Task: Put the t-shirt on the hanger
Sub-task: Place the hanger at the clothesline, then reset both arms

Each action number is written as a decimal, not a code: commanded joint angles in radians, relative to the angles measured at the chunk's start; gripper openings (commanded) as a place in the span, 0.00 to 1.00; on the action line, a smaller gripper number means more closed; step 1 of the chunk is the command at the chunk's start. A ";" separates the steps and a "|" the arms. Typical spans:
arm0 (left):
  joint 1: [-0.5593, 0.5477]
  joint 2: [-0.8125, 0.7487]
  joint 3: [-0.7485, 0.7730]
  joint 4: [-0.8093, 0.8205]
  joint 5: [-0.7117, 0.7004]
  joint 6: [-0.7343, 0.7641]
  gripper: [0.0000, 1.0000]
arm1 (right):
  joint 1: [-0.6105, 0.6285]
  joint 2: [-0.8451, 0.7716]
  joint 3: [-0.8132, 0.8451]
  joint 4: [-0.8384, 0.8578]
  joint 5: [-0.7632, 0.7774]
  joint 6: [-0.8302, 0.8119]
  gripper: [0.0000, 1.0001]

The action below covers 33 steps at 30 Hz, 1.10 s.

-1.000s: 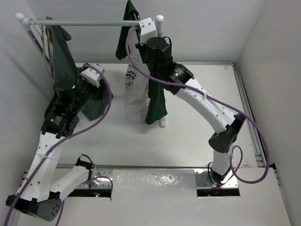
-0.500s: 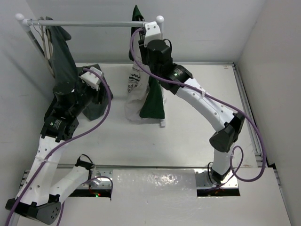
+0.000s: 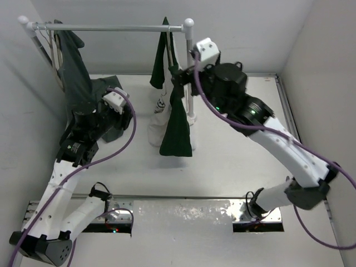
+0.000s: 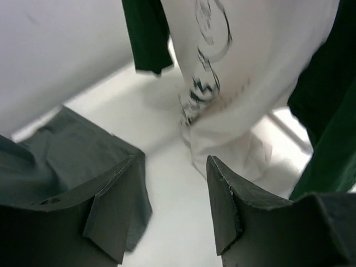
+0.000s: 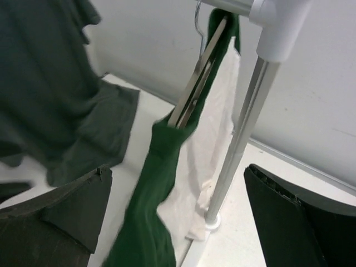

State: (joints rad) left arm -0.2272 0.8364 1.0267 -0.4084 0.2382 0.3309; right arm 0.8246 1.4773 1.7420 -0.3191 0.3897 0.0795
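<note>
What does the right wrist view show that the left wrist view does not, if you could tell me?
Only the right wrist view shows the hanger, its hook at the top and its lower end poking out of the t-shirt, plus the rack's upright post. Only the left wrist view shows the dark print on the shirt's white panel. Both show the hanging t-shirt and the grey-green garment, and each shows its own open, empty gripper: the right gripper in one, the left gripper in the other.
</note>
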 commanded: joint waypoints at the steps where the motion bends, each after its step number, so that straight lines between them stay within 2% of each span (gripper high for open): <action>1: 0.014 -0.020 -0.085 0.034 0.019 0.003 0.49 | -0.001 -0.183 -0.152 -0.011 -0.180 0.011 0.99; 3: 0.014 -0.028 -0.163 0.036 0.003 0.032 0.49 | -0.001 -0.279 -0.275 -0.003 -0.209 0.009 0.99; 4: 0.014 -0.036 -0.187 0.042 -0.008 0.043 0.49 | -0.001 -0.376 -0.411 -0.012 -0.212 0.019 0.99; 6: 0.014 -0.039 -0.268 0.055 -0.054 0.074 0.49 | -0.002 -0.466 -0.551 -0.035 -0.094 0.064 0.99; 7: 0.015 -0.039 -0.293 0.060 -0.069 0.086 0.49 | -0.002 -0.503 -0.681 -0.091 -0.033 0.084 0.99; 8: 0.015 -0.039 -0.322 0.068 -0.106 0.112 0.49 | -0.004 -0.552 -0.741 -0.130 0.103 0.113 0.99; 11: 0.017 -0.031 -0.427 0.109 -0.193 0.152 0.49 | -0.039 -0.571 -0.918 -0.282 0.244 0.230 0.99; 13: 0.019 -0.025 -0.488 0.140 -0.227 0.174 0.49 | -0.122 -0.571 -1.005 -0.304 0.204 0.279 0.99; 16: 0.022 -0.025 -0.553 0.180 -0.281 0.189 0.49 | -0.261 -0.565 -1.091 -0.296 0.150 0.365 0.99; 21: 0.028 -0.019 -0.582 0.200 -0.266 0.206 0.49 | -0.441 -0.554 -1.210 -0.193 0.109 0.373 0.99; 25: 0.032 -0.019 -0.583 0.197 -0.263 0.203 0.49 | -0.467 -0.540 -1.271 -0.103 0.054 0.368 0.99; 29: 0.037 -0.017 -0.580 0.192 -0.249 0.200 0.49 | -0.469 -0.531 -1.263 -0.141 0.210 0.547 0.99; 33: 0.038 -0.013 -0.580 0.191 -0.243 0.200 0.49 | -0.467 -0.534 -1.253 -0.156 0.219 0.546 0.99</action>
State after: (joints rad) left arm -0.2012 0.8230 0.4423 -0.2584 -0.0139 0.5236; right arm 0.3599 0.9466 0.4656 -0.4984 0.5495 0.5602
